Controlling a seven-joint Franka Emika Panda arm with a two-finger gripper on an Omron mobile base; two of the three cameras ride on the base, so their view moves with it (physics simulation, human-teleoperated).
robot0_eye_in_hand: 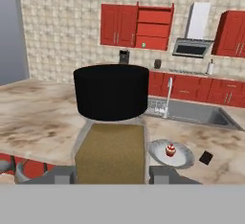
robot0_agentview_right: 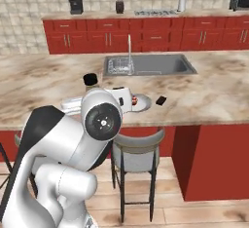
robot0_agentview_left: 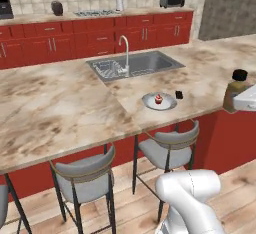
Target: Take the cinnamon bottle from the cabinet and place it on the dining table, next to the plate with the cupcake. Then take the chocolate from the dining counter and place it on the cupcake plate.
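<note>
Gripper (robot0_eye_in_hand: pixel 111 175) pinching cinnamon bottle (robot0_eye_in_hand: pixel 111 137), black cap uppermost; beyond it plate (robot0_eye_in_hand: pixel 184 160) bearing cupcake (robot0_eye_in_hand: pixel 170 150), chocolate (robot0_eye_in_hand: pixel 206 158) just beside, on dining table (robot0_eye_in_hand: pixel 38 122)

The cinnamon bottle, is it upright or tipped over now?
Upright. The cinnamon bottle has its black cap on top and tan body below, held between the fingers in the hand view.

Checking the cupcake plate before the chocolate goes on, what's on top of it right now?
Only the cupcake sits on the plate. The chocolate lies beside it on the dining table. Nothing covers the plate in the left base view.
</note>
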